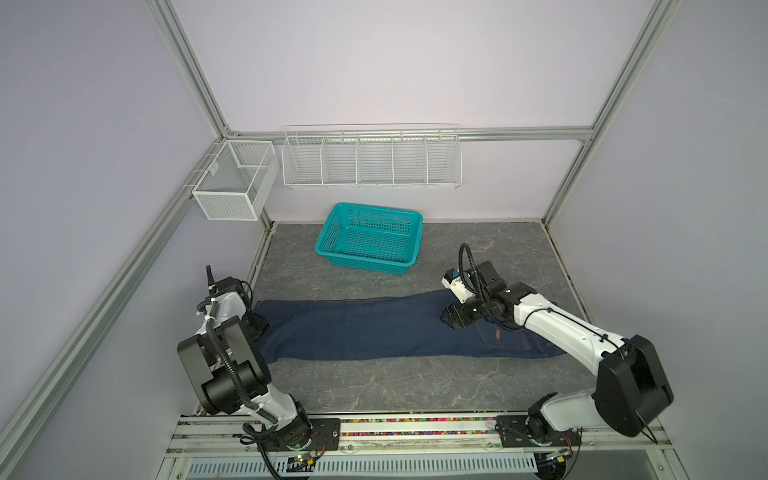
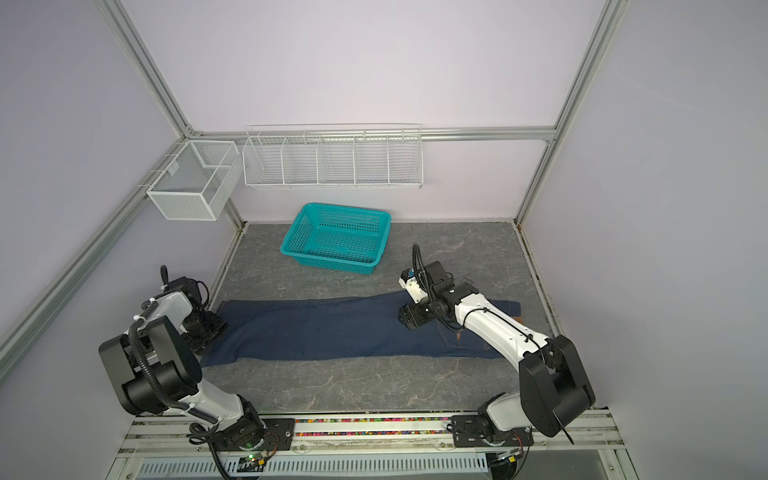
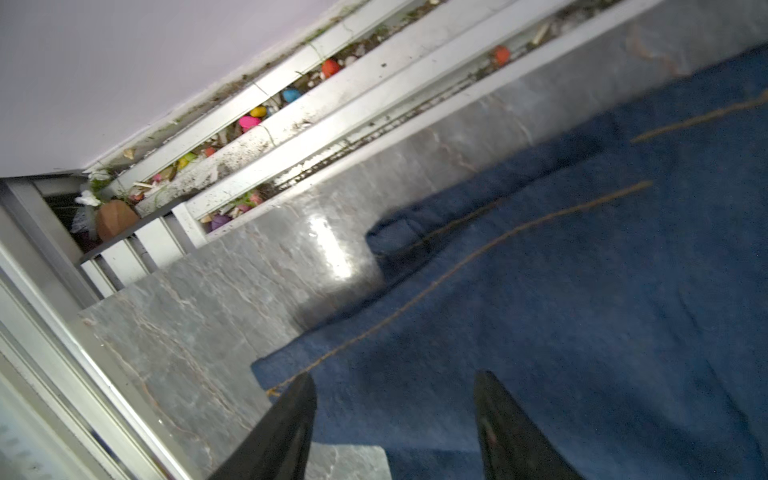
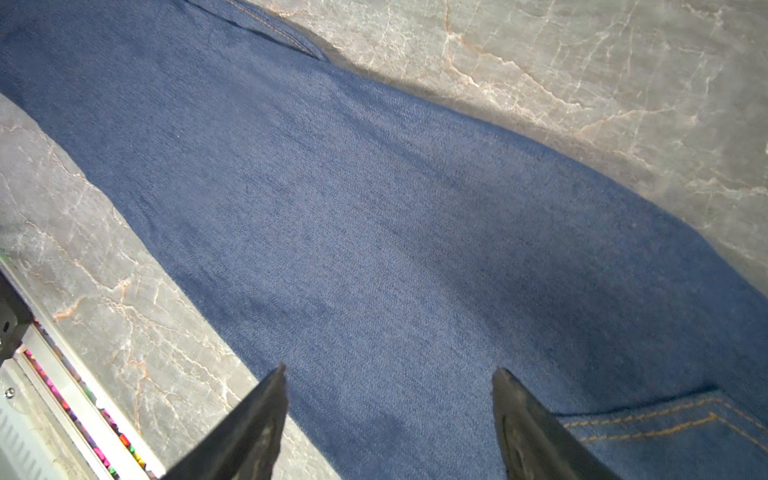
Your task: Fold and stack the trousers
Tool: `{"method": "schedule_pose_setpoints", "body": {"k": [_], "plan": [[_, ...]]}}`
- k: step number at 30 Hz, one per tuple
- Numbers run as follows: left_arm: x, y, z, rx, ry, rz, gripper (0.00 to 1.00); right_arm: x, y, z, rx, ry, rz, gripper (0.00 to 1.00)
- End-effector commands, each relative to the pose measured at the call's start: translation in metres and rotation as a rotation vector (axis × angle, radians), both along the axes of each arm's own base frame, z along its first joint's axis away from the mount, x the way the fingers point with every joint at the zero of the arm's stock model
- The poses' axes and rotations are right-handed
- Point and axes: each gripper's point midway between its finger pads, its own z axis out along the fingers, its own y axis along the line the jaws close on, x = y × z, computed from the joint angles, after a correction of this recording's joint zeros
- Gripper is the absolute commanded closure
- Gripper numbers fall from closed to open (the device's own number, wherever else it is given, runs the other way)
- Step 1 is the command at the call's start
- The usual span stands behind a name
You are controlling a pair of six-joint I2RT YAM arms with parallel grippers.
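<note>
The trousers [image 1: 374,328] [image 2: 332,328] are dark navy jeans lying flat across the grey table, with the leg hems at the left and the waist at the right, partly under the right arm. My left gripper [image 1: 259,328] [image 2: 212,328] hangs over the hem end. In the left wrist view the left gripper [image 3: 397,376] is open above the hem cloth [image 3: 540,311], gripping nothing. My right gripper [image 1: 451,320] [image 2: 409,320] is over the seat. In the right wrist view the right gripper [image 4: 390,368] is open above the denim [image 4: 374,208], beside a stitched pocket [image 4: 644,428].
A teal basket [image 1: 370,239] [image 2: 336,239] stands on the table behind the jeans. A white wire rack [image 1: 372,160] hangs on the back frame and a mesh box [image 1: 235,178] on the left frame. Bare marbled table [image 1: 395,382] lies in front, ending at a metal rail [image 1: 415,428].
</note>
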Motion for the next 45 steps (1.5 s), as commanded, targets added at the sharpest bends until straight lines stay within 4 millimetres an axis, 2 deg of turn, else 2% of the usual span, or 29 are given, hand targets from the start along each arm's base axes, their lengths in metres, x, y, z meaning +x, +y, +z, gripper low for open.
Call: {"method": "schedule_pose_setpoints", "body": {"k": [1,7,12,15,22,24,29,33,39,45], "plan": [[-0.006,0.015,-0.007,0.019,-0.026,0.041,0.39,-0.009,-0.005,-0.001,-0.004,0.020,-0.016,0.21],[-0.005,0.027,-0.014,0.049,0.025,-0.059,0.39,-0.012,-0.005,0.001,0.000,0.024,-0.026,0.20],[-0.003,0.012,-0.022,-0.025,-0.007,-0.071,0.43,-0.013,-0.007,0.002,-0.012,0.021,-0.019,0.20],[-0.006,0.011,-0.023,-0.023,-0.001,-0.078,0.52,-0.012,-0.007,0.003,-0.015,0.018,-0.017,0.21],[-0.009,0.001,-0.039,-0.082,0.005,-0.065,0.72,-0.013,-0.011,0.004,-0.037,0.007,-0.005,0.21],[-0.007,0.002,-0.036,-0.078,0.001,-0.063,0.81,-0.014,-0.012,0.004,-0.040,0.007,-0.004,0.21],[-0.005,0.005,-0.016,-0.051,-0.023,-0.061,0.96,-0.017,-0.013,0.002,-0.037,0.011,-0.010,0.21],[-0.004,0.005,-0.005,-0.041,-0.035,-0.065,1.00,-0.016,-0.013,0.002,-0.036,0.008,-0.008,0.21],[0.002,0.007,0.022,-0.015,-0.070,-0.072,1.00,-0.013,-0.015,0.003,-0.041,0.000,-0.013,0.21],[0.018,0.007,0.050,0.000,-0.127,-0.092,1.00,-0.011,-0.014,0.003,-0.038,-0.005,-0.016,0.21]]}}
